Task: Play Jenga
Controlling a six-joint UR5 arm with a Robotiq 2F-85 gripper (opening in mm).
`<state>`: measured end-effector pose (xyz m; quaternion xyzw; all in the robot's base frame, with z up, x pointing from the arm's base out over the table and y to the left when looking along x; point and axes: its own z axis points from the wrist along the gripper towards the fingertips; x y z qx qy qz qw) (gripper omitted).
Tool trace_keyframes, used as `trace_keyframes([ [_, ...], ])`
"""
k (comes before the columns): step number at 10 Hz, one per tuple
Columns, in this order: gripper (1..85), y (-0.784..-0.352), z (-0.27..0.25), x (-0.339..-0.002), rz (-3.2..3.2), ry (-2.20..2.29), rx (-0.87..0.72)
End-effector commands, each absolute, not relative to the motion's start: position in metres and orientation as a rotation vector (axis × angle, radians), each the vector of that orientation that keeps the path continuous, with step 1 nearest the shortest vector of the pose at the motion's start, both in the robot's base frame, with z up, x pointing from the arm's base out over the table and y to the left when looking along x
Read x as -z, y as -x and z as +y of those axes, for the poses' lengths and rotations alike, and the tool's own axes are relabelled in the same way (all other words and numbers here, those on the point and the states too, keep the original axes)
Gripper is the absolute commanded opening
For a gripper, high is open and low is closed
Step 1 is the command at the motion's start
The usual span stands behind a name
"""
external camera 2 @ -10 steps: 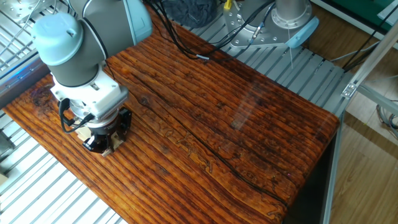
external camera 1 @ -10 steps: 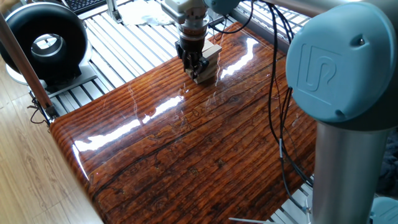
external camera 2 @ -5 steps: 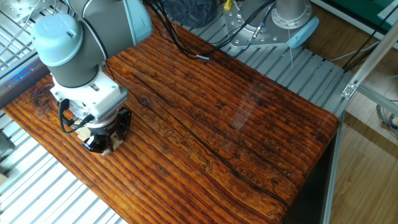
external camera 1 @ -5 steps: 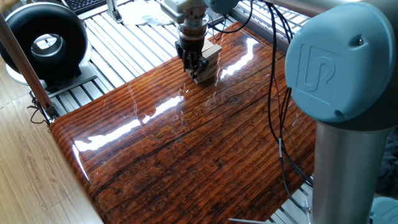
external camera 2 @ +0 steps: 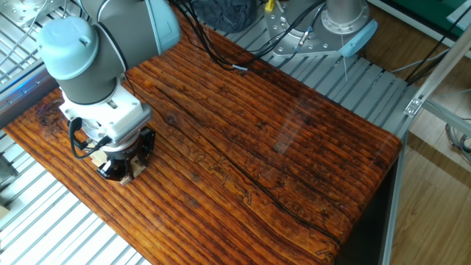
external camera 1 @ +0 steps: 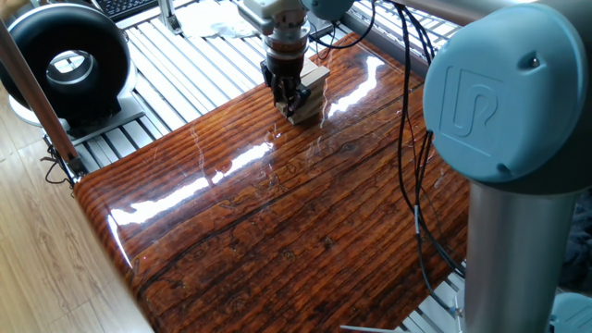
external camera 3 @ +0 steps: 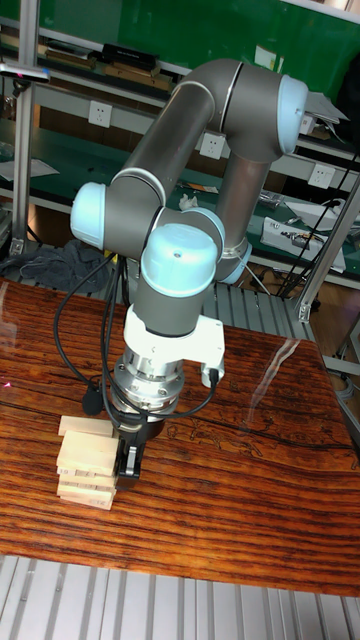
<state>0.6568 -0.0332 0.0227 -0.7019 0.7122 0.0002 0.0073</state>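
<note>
Clearly risky: black two-finger gripper (external camera 3: 130,455), grasp state impossible to tell, pressed beside small pale wooden Jenga tower (external camera 3: 87,449); any sideways nudge topples it.

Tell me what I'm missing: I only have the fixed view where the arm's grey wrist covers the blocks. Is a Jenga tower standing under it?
Observer: Yes. The tall view shows the Jenga tower upright, several crosswise layers high, on the tabletop.
Operator: Where is the gripper relative to it?
Observer: The gripper is down beside the tower, at its side face, fingers reaching to the lower layers.
Operator: Has it clamped a block?
Observer: I cannot tell; no view shows the fingertips clearly.
Operator: Any loose blocks lying around?
Observer: None visible in the other fixed view; the tower stands near the table's far edge, with the gripper in front of it.
</note>
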Motion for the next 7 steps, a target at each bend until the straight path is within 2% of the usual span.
trace_keyframes([
  [1, 40.7, -0.6578, -0.0314, -0.0238, 2.231, 2.179, -0.011],
  [7, 39.0, -0.6554, -0.0318, -0.0221, 2.241, 2.185, -0.023],
])
